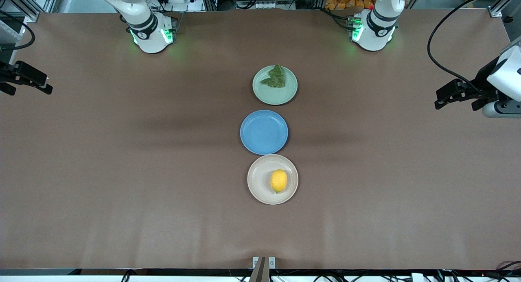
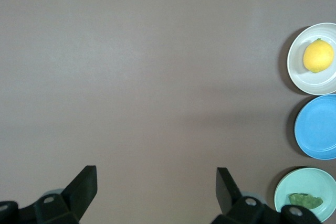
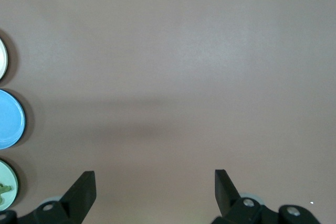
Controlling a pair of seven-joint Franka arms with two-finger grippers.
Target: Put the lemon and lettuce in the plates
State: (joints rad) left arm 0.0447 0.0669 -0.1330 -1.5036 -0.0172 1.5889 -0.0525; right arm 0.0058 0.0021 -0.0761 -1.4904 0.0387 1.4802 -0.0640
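While three plates line it, brown table [image 1: 122, 172] lies flat.

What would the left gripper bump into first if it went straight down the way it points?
Probably just the bare table. The open left gripper points at it, with the plates off to one side.

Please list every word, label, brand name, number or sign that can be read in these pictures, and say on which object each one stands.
None can be read. The lemon, the lettuce, the beige plate, the mint plate, the blue plate and the table are plain.
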